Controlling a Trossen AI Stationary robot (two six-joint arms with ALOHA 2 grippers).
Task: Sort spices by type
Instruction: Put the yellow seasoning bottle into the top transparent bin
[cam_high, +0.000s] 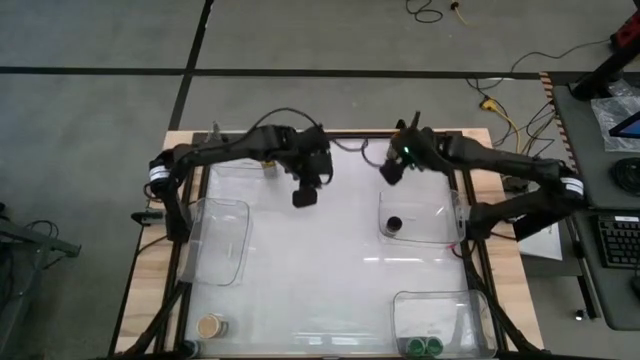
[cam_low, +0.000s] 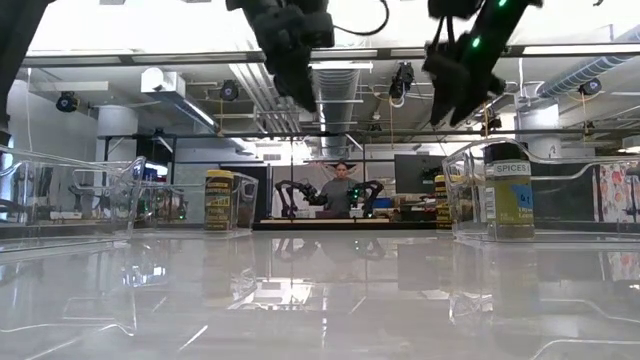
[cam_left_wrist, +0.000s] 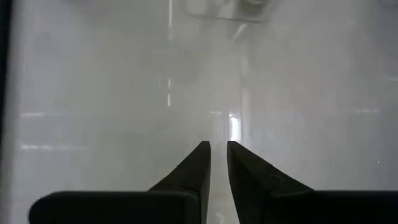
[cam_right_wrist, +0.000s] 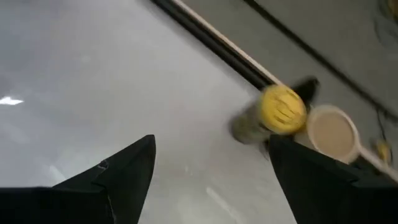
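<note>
High view: glossy white table (cam_high: 330, 270) on a plywood base, dark frame rails round it. Left gripper (cam_high: 306, 196) hangs over the far-middle of the table, fingers pinched together, holding nothing. Right gripper (cam_high: 392, 168) is up near the far edge, right of centre, jaws spread wide, empty. Clear plastic trays: one at left (cam_high: 222, 240), empty; one at right (cam_high: 415, 218) with a black-lid jar (cam_high: 393, 224) inside; one near-right (cam_high: 440, 322) with two green-lid jars (cam_high: 425, 346) at its near wall. A tan-lid jar (cam_high: 211, 325) stands in the near-left corner. A yellowish jar (cam_high: 269, 166) sits by the far-left tray, partly under the left arm.

Low view: shiny tabletop mirrors the room. Both grippers hang from above, clear of the surface. At right a round jar with a dark lid and printed label (cam_low: 508, 190) stands upright inside a transparent tray. A yellow-labelled jar (cam_low: 219, 200) stands upright far off left, inside another clear tray. A person (cam_low: 343, 192) sits far back in the room.

Left wrist view: two dark tapered fingers (cam_left_wrist: 194, 168) nearly touching, a thin slit between them, nothing in it, smooth white surface beyond.

Right wrist view: dark fingers (cam_right_wrist: 124, 168) set far apart. Between and beyond them a yellow-lid jar (cam_right_wrist: 281, 111) stands beside a tan-lid jar (cam_right_wrist: 333, 132), both round, near the table's dark edge rail; blurred.
</note>
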